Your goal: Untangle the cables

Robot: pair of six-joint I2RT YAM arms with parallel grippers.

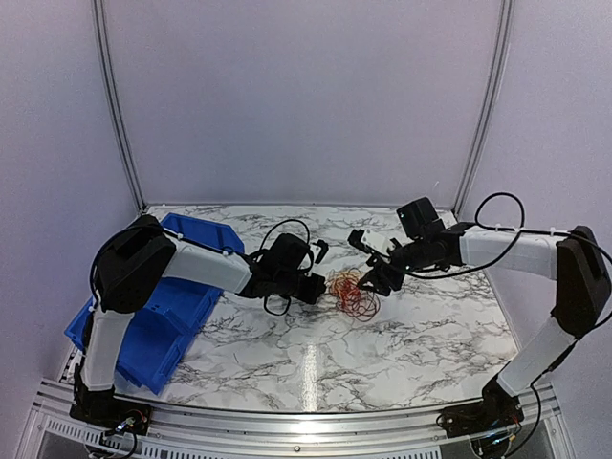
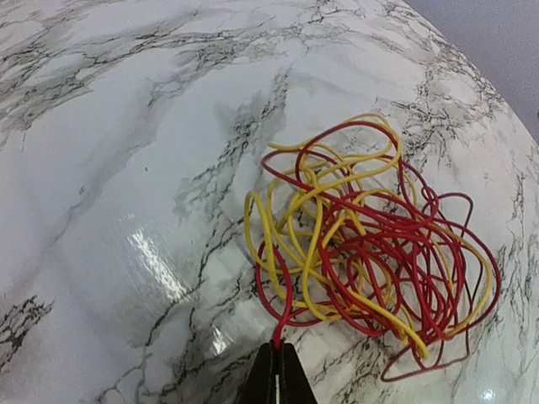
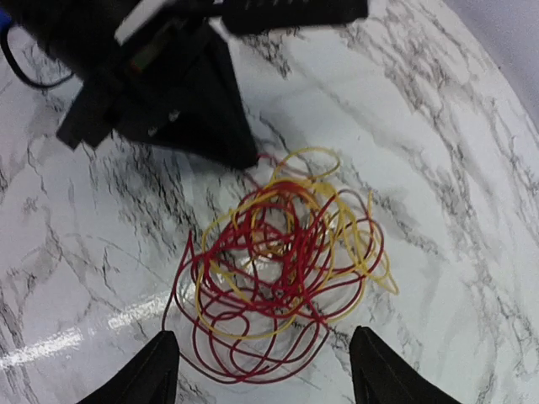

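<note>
You will find the cables (image 1: 356, 294), a loose tangle of red and yellow wire, lying on the marble desk (image 1: 430, 325) midway between the two arms. Your left gripper (image 2: 278, 370) is closed at the tangle's left edge. One red loop runs into its tips and appears pinched there, though the contact itself is hidden. Your right gripper (image 3: 263, 337) stands open at the tangle's right edge, its fingers (image 3: 156, 370) spread either side of the outer loops. A blue bin (image 1: 153, 316) sits at the desk's left side, well apart.
</note>
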